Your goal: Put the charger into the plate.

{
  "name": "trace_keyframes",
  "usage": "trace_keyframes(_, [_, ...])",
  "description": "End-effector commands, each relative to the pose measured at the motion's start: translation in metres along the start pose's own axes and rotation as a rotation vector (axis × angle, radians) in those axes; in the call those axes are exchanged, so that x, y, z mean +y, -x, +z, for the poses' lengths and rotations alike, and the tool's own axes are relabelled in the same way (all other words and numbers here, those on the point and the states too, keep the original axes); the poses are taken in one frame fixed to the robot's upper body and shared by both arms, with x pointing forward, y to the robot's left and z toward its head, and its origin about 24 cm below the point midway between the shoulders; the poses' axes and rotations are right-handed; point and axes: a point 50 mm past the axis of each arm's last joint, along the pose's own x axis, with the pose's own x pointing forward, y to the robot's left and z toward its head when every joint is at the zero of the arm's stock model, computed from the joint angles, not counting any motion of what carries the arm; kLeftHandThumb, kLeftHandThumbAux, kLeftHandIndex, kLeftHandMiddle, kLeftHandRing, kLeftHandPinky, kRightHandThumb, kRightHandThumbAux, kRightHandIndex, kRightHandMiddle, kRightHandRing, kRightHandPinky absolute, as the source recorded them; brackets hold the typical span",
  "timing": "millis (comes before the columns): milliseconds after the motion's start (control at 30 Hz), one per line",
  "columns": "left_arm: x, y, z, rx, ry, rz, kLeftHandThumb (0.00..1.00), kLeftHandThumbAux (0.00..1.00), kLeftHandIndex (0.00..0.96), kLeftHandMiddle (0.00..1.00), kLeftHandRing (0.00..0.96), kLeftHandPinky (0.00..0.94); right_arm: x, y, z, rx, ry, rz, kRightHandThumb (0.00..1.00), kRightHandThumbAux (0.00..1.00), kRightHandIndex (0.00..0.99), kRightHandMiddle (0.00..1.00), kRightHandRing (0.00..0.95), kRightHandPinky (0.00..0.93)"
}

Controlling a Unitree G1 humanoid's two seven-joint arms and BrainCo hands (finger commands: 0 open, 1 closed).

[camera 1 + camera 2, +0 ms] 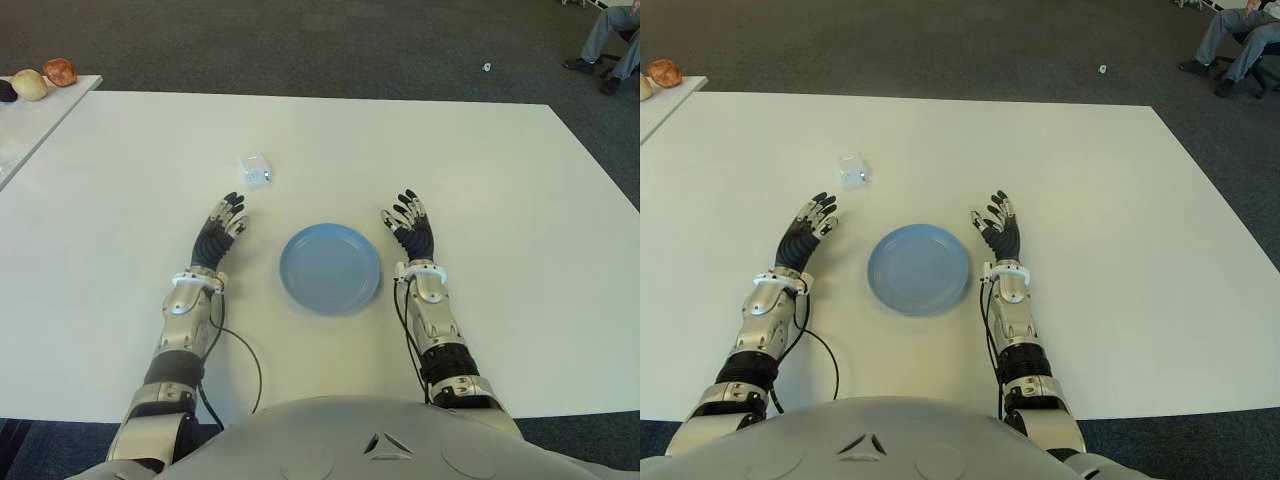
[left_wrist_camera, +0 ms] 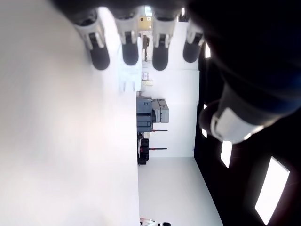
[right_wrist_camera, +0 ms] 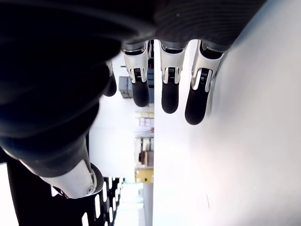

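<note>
A white table [image 1: 500, 200] carries a round blue plate [image 1: 330, 268], which sits near the middle of the near edge, between the robot's two hands. The plate holds nothing. The charger [image 1: 255, 170] — a small white block — lies on the bare tabletop farther from the near edge than the plate and toward the table's left side, apart from the plate's rim.

The left hand [image 1: 222, 229] shows just left of the plate, its fingers [image 2: 99, 47] stretched out straight and spread, holding nothing; its fingertips point toward the charger, which lies a little beyond them, not touching. The right hand [image 1: 410, 224] shows just right of the plate, its fingers [image 3: 168, 89] likewise extended and apart, empty.

At the far left corner, a second white surface [image 1: 30, 120] adjoins the table and bears a few rounded items [image 1: 58, 71]. A seated person's legs [image 1: 610, 40] show on the dark carpet [image 1: 300, 45] beyond the far right corner.
</note>
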Motion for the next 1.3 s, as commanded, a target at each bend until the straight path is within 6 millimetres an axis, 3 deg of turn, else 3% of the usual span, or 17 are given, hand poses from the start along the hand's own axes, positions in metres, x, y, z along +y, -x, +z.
trace_keyframes(33, [0.001,0.002,-0.009,0.079,-0.011,0.008,0.251,0.629,0.069,0.107,0.088,0.086,0.002,0.011,-0.02,0.097,0.002,-0.001,0.109,0.746,0.052,0.145,0.148,0.162])
trace_keyframes(133, [0.001,-0.004,-0.004,0.074,-0.025,0.011,0.263,0.627,0.07,0.11,0.09,0.087,0.001,0.011,-0.019,0.093,0.006,-0.001,0.109,0.742,0.052,0.146,0.149,0.165])
trace_keyframes(267, [0.001,-0.028,0.012,0.068,-0.05,0.025,0.291,0.621,0.079,0.116,0.093,0.089,-0.001,0.011,-0.019,0.092,0.01,0.001,0.106,0.736,0.052,0.147,0.149,0.159])
trace_keyframes(467, [0.007,-0.069,0.042,0.055,-0.108,0.053,0.483,0.545,0.088,0.139,0.125,0.139,-0.003,0.013,-0.018,0.085,0.01,0.005,0.101,0.732,0.051,0.137,0.134,0.14])
trace_keyframes(767, [0.009,-0.102,0.082,-0.009,-0.317,0.073,0.577,0.448,0.072,0.129,0.129,0.15,-0.005,0.015,-0.016,0.081,0.007,0.001,0.119,0.764,0.044,0.129,0.127,0.151])
trace_keyframes(1000, [0.004,-0.11,0.095,-0.051,-0.502,0.059,0.55,0.401,0.052,0.088,0.092,0.125,-0.006,0.017,-0.017,0.084,-0.003,0.001,0.143,0.779,0.041,0.127,0.127,0.161])
trace_keyframes(1300, [0.0,-0.117,0.107,-0.075,-0.752,0.051,0.346,0.445,0.005,0.008,0.017,0.057,-0.007,0.021,-0.017,0.087,-0.001,-0.005,0.154,0.775,0.042,0.131,0.135,0.163])
